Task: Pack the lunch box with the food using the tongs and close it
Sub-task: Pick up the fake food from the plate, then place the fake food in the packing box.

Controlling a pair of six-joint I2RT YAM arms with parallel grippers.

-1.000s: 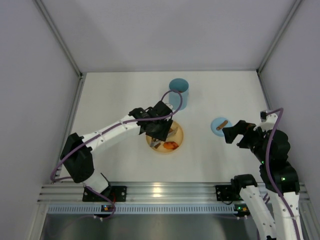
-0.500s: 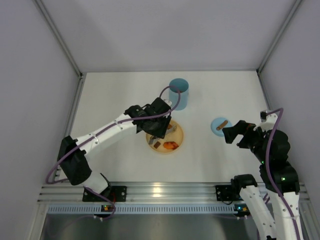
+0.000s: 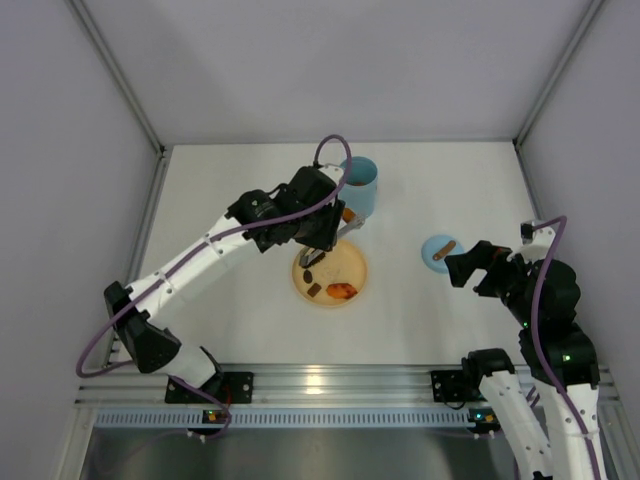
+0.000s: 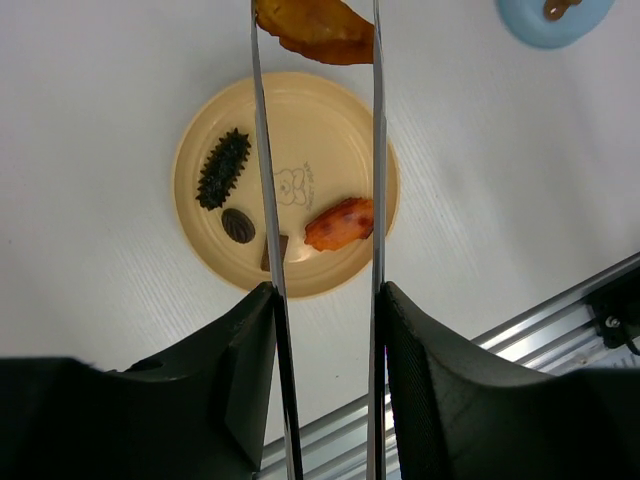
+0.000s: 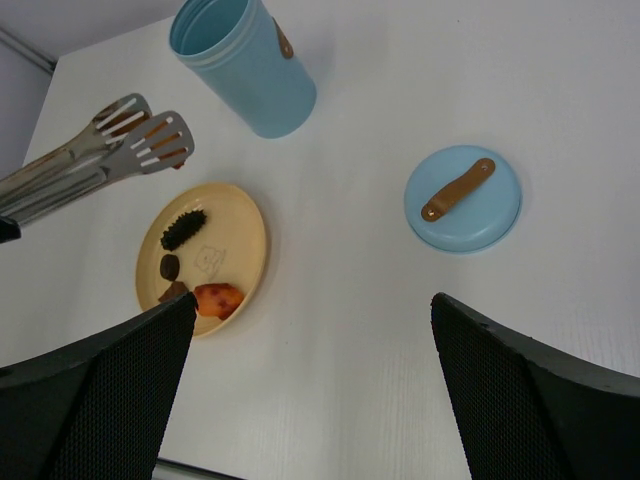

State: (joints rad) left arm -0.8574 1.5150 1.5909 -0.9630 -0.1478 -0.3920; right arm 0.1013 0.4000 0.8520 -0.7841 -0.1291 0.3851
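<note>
**White tabletop (image 3: 230,190): loaded tongs (image 5: 100,160) short of the lunch box (image 3: 358,185)**

Grey walls enclosed the scene. The left pincer (image 4: 320,300) was squeezed partway shut on the tongs, whose tips clamped an orange-brown piece of food (image 4: 315,28). Their long axis pointed far and right, at the lunch box standing open just beyond the tips. The left arm was by far the nearer. The right pincer (image 5: 310,400) hung wide open, empty, near the lid (image 5: 463,198). The left wrist view showed the clamped piece and the plate (image 4: 340,140) but no box. The right wrist view showed the gap between tips and box.
</note>
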